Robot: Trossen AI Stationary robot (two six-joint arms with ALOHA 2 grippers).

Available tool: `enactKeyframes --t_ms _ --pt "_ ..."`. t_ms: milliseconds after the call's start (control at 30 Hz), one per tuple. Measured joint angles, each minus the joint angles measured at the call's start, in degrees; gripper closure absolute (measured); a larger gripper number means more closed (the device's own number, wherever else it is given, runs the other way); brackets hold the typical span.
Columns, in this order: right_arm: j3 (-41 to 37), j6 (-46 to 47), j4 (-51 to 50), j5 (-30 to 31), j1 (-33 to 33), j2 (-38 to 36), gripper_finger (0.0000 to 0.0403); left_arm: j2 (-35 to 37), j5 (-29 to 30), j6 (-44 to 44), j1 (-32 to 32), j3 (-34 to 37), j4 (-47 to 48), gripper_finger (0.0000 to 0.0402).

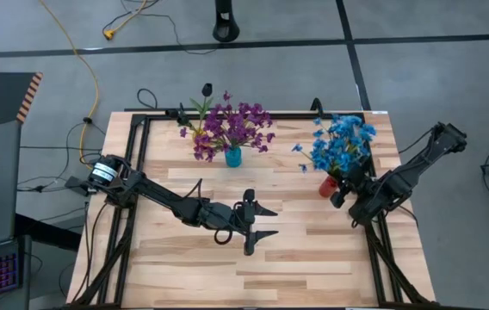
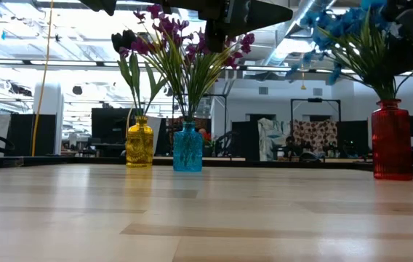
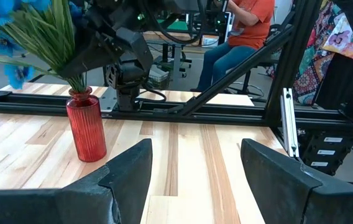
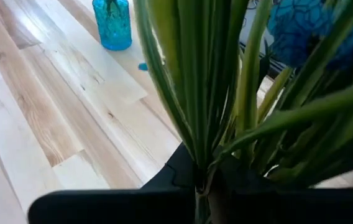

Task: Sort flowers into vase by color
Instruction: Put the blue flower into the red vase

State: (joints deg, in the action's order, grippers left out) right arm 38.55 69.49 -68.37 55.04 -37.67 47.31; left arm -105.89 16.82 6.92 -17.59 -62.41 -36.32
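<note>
Above the red vase [image 1: 327,185], right gripper [image 4: 204,177] apparently clamps blue flowers [image 1: 341,142]; left gripper [image 1: 256,229] agape.

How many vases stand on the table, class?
3: yellow vase at the far edge, blue vase beside it holding purple flowers, red vase on the right with blue flowers.

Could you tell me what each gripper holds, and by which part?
The right gripper is shut on the blue flowers' stems, above the red vase. The left gripper is open, holding nothing.
</note>
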Motion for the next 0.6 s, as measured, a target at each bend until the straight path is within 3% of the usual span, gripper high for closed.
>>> enactKeyframes --t_ms 600 --pt "-0.05 -0.76 0.1 -3.95 0.0 -0.02 0.0342 0.0 0.0 -0.02 0.0 0.0 0.0 0.0168"
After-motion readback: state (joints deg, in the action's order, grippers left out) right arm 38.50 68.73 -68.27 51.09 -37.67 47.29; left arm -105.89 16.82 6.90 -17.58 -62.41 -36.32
